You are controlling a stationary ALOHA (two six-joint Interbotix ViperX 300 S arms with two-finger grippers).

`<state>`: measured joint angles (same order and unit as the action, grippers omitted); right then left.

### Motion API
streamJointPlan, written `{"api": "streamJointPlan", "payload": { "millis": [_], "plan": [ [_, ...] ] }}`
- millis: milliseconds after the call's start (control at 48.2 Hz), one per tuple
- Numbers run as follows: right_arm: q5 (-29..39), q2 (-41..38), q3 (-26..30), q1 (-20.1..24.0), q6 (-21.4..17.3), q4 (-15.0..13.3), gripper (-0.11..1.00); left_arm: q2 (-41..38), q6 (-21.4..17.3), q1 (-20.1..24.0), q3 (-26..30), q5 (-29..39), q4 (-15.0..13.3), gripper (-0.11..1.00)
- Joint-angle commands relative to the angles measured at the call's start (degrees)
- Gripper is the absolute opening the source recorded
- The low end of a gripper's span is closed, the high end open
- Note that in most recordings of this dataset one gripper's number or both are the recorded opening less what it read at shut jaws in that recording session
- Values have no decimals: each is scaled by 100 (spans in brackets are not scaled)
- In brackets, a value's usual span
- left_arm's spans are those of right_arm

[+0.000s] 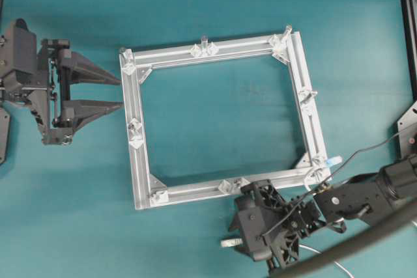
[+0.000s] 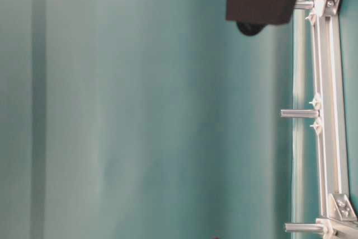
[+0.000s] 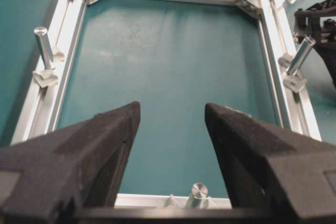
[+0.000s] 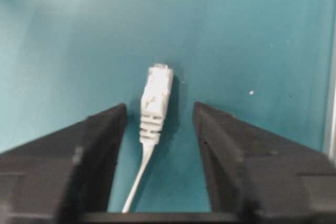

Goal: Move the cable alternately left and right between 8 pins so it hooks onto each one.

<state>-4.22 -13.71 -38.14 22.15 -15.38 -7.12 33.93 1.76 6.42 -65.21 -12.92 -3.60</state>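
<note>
The cable's white plug [image 4: 156, 98] lies flat on the teal table between the open fingers of my right gripper [image 4: 160, 111], touching neither. Its thin cord runs back under the gripper. From overhead the plug [image 1: 229, 243] pokes out beside the right gripper [image 1: 242, 237], just outside the near rail of the silver frame [image 1: 140, 161]. Pins [image 1: 204, 42] stand around the frame. My left gripper [image 1: 121, 92] is open and empty at the frame's left rail. In its wrist view the left gripper [image 3: 172, 109] faces across the frame, with a pin [image 3: 196, 192] just below it.
A thick dark hose [image 1: 352, 245] crosses the near right corner over the right arm, beside a stretch of white cord [image 1: 339, 266]. Upright pins [image 3: 44, 48] [image 3: 300, 55] flank the frame's side rails. At table level, pins [image 2: 299, 113] stick up from the frame [image 2: 327, 54].
</note>
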Motion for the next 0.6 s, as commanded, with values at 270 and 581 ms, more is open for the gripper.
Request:
{"api": "streamJointPlan", "payload": {
  "millis": [270, 581],
  "plan": [
    [475, 272, 149, 176, -26, -18, 15, 35, 35, -26, -44, -26, 0, 65],
    [1011, 1239, 105, -105, -149, -9, 15, 70, 44, -35, -79, -26, 0, 65]
  ]
}}
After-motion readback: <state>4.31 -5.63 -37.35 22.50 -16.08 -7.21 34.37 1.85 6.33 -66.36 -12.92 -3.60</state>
